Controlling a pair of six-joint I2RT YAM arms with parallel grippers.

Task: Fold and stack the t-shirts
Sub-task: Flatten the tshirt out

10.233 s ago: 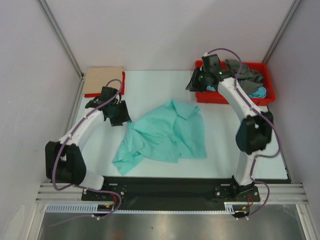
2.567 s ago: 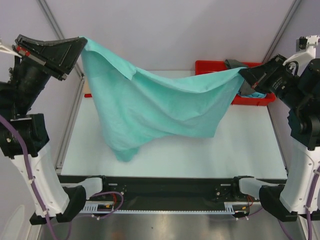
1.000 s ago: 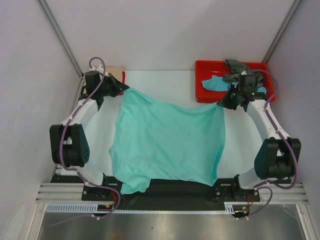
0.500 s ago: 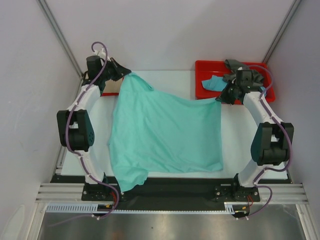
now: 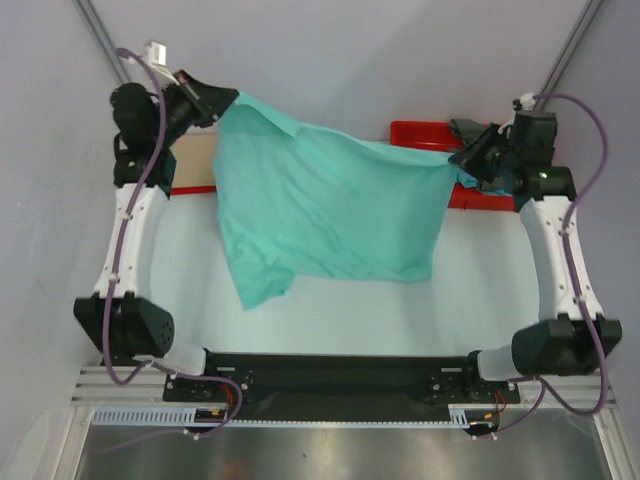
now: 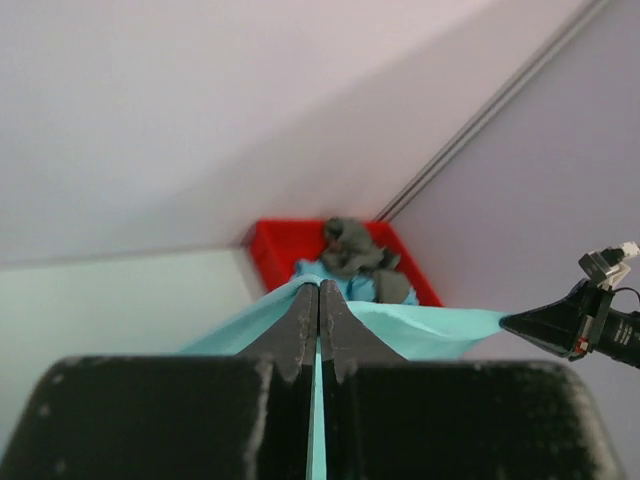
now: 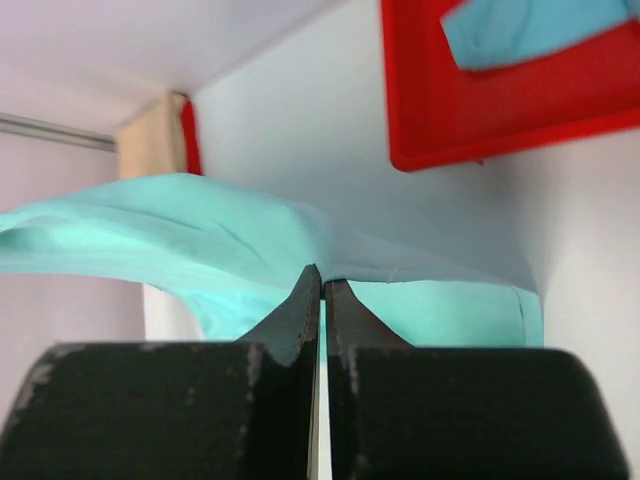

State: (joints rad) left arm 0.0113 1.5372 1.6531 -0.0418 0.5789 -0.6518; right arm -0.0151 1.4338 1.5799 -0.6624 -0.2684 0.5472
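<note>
A mint-green t-shirt [image 5: 330, 200] hangs spread in the air between my two grippers, its lower edge drooping toward the table. At the back left, held high, my left gripper [image 5: 225, 100] is shut on the shirt's upper left corner; in the left wrist view the cloth [image 6: 430, 325] runs out from the closed tips [image 6: 319, 285]. Near the tray, my right gripper [image 5: 460, 160] is shut on the upper right corner, with cloth [image 7: 200, 220] pinched at its tips [image 7: 322, 272]. A beige t-shirt [image 5: 195, 160] lies folded at the back left, over a red t-shirt [image 7: 190, 135].
A red plastic tray [image 5: 420, 135] stands at the back right behind the right gripper. It holds a crumpled grey t-shirt [image 6: 350, 245] and a turquoise-blue t-shirt [image 7: 530, 30]. Enclosure walls rise on both sides and at the back. The black base rail [image 5: 330, 365] runs along the near edge.
Both arms have risen and drawn back, lifting the mint-green shirt off the table. Its lower edge, which draped over the near rail, now hangs free above the table.
</note>
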